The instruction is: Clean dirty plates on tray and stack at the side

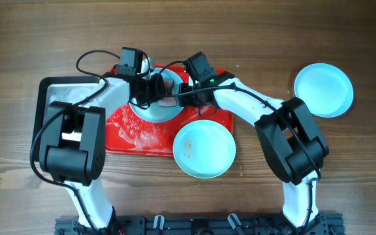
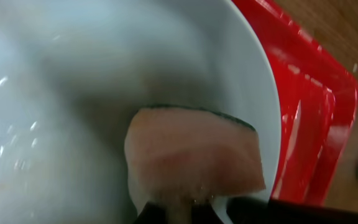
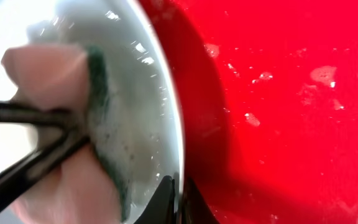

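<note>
A pale blue plate (image 1: 150,113) lies at the back of the red tray (image 1: 204,124). My left gripper (image 1: 154,91) is shut on a pink sponge with a green scouring face (image 2: 194,155) and presses it inside that plate (image 2: 73,93). My right gripper (image 1: 188,91) is shut on the plate's right rim (image 3: 178,196). The right wrist view shows the wet plate (image 3: 135,112), the sponge (image 3: 48,81) and the tray floor (image 3: 278,112). A second plate (image 1: 204,150) with small specks overlaps the tray's front right corner. A third plate (image 1: 324,90) lies on the table at far right.
A black-rimmed silver metal tray (image 1: 44,98) sits left of the red tray, under my left arm. Soapy foam (image 1: 132,134) and drops cover the red tray's floor. The red tray's rim (image 2: 309,124) rises right of the plate in the left wrist view.
</note>
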Robot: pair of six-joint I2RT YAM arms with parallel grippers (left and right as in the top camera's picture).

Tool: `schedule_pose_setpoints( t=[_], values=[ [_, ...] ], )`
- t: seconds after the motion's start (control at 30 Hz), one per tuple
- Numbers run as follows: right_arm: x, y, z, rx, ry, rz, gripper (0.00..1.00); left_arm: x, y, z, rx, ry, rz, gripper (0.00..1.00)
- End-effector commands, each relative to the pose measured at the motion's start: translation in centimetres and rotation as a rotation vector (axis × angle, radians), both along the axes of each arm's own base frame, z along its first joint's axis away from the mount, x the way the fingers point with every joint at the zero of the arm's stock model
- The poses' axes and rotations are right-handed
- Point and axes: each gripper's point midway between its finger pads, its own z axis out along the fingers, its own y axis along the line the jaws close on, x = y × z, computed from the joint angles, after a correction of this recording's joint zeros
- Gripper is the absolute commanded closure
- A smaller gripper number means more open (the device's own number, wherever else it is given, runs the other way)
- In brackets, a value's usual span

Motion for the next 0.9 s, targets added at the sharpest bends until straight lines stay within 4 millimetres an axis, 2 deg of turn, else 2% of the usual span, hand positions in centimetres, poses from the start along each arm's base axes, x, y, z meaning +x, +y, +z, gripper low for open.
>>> schedule_pose_setpoints(
  t=[0.0,0.07,0.13,0.27,0.47,0.6,0.77,0.87],
  values=[
    [-1.7,0.2,-2.0,-0.032,0.041,0.062,0.96,-7.8,4.6,-8.4,0.298,0.336,0.127,0.96],
    [-1.7,0.2,-2.0,-0.032,0.041,0.062,0.96,-8.4,7.7,-8.9,0.471,0.350,0.195,0.96],
    [-1.7,0.2,-2.0,-0.032,0.040,0.062,0.96,-8.8,9.7,-8.8,0.583,0.350,0.220,0.96],
    [-1.7,0.2,-2.0,-0.031,0.040,0.062,0.96,-9.3,12.3,-8.5,0.725,0.351,0.286,0.96],
    [-1.7,0.2,-2.0,-0.031,0.040,0.063,0.96,-8.3,13.5,-7.1,0.805,0.335,0.317,0.96],
    [-1.7,0.2,-2.0,-0.032,0.040,0.063,0.96,-7.3,14.0,-4.9,0.854,0.348,0.311,0.96],
    [-1.7,0.2,-2.0,-0.032,0.041,0.063,0.96,-7.7,13.5,-2.9,0.847,0.420,0.277,0.96],
    [-1.7,0.2,-2.0,-0.032,0.040,0.063,0.96,-8.0,12.6,-1.4,0.795,0.460,0.198,0.96]
  ],
)
